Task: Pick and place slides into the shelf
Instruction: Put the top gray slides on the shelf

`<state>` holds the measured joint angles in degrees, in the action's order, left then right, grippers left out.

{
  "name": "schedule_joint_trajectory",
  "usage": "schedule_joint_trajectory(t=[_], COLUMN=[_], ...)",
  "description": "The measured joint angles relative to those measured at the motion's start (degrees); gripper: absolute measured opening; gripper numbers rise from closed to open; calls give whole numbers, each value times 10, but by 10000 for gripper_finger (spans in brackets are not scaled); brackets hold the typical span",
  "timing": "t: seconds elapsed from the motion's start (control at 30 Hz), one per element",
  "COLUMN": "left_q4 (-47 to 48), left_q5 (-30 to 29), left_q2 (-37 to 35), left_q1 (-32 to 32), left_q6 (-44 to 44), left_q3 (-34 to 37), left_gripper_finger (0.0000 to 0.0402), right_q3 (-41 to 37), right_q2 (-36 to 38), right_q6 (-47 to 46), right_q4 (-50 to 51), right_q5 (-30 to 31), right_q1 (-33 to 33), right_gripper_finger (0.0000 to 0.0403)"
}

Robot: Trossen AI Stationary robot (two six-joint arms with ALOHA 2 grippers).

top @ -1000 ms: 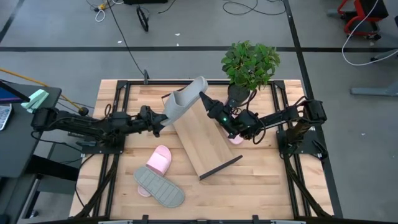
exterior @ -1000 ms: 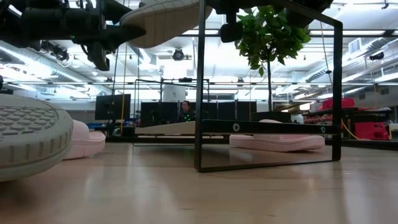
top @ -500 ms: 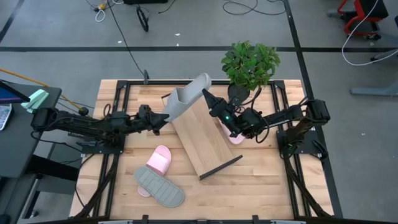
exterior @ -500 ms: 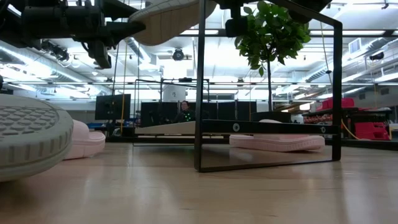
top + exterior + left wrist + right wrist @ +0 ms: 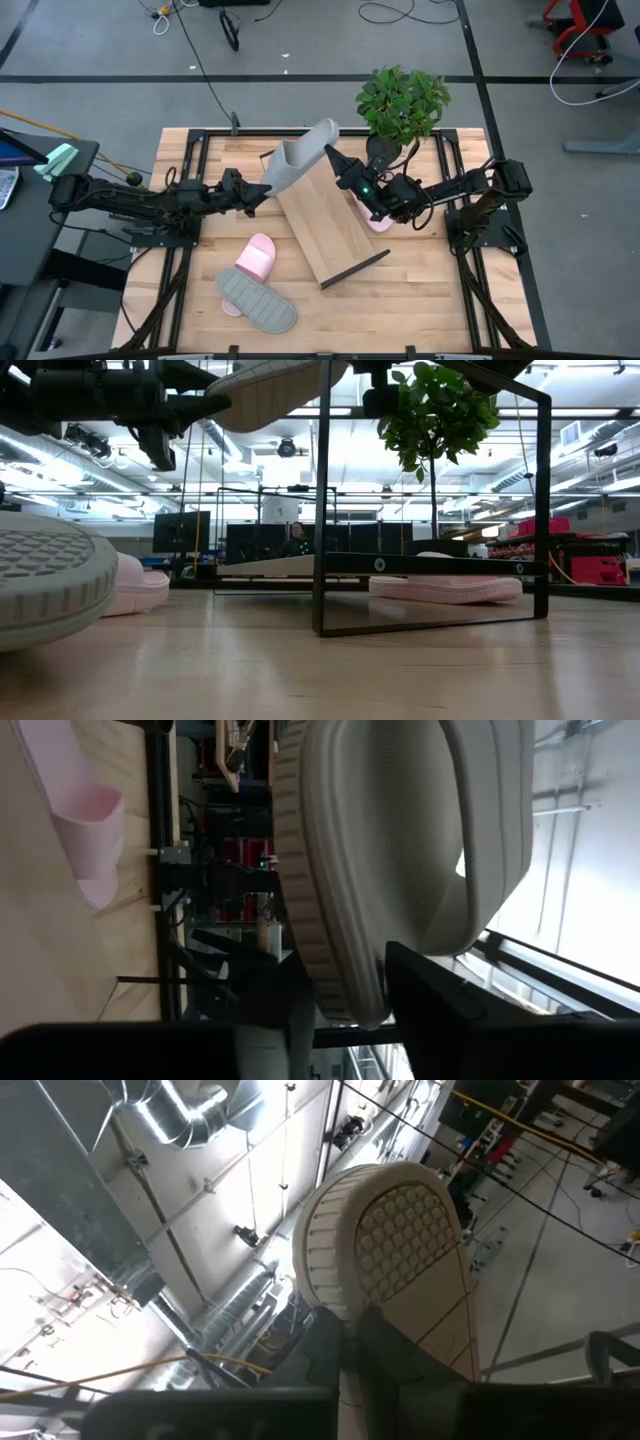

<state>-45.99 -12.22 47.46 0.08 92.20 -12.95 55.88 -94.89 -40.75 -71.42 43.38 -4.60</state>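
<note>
Both grippers hold one grey slide aloft over the shelf's far end.

Left gripper [image 5: 257,194] pinches one end of the grey slide [image 5: 298,158], right gripper [image 5: 333,160] is clamped on the other, above the shelf [image 5: 325,225]. Better to lower it level, sole down, onto the board, and release only once seated, clear of the potted plant [image 5: 402,100].
</note>
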Motion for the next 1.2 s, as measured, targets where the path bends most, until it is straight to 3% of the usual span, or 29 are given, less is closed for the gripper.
schedule_joint_trajectory(t=[0.23,0.47,0.8,0.97,1.2], left_q4=[10,22,56,120,234], left_q5=[-34,-41,-78,-115,-157], left_q2=[-5,-7,-24,-71,-150], left_q1=[0,1,-4,-10,-44], left_q6=[-2,-5,-2,-1,-5], left_q3=[0,0,0,0,0], left_gripper_finger=[60,60,47,51,44], right_q3=[0,0,0,0,0], right_q2=[0,0,2,37,144], right_q6=[1,0,-1,-2,-12], right_q4=[-1,0,17,127,380], right_q5=[1,-31,-122,-143,-145], right_q1=[-5,-7,-8,-10,-21], right_gripper_finger=[16,22,153,185,208])
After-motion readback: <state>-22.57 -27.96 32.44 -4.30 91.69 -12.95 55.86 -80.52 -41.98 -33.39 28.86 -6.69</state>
